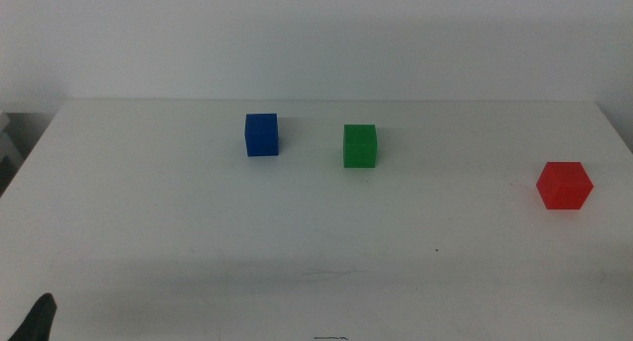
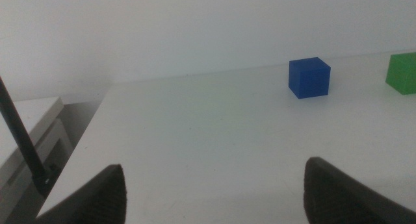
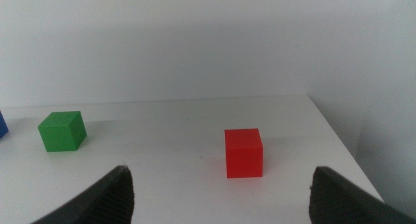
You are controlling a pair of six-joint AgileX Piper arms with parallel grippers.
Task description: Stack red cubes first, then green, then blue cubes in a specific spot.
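While both tools are raised at near desk edge, jaws apart, empty: red cube (image 3: 244,152) ahead of right tool (image 3: 221,198), well apart. Green cube (image 1: 360,145), blue cube (image 1: 261,134) mid-desk (image 1: 198,232), near each other, unstacked. Left tool (image 2: 214,191) faces blue cube. Cubes plain, matte.

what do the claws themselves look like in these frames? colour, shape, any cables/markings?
Little shows. Left claw: two dark, matte, rounded jaw tips. Right claw: the same dark rounded tips. No markings or cables visible on either. The middle view shows only a black tip of the left claw at the bottom edge; arm bodies are out of view.
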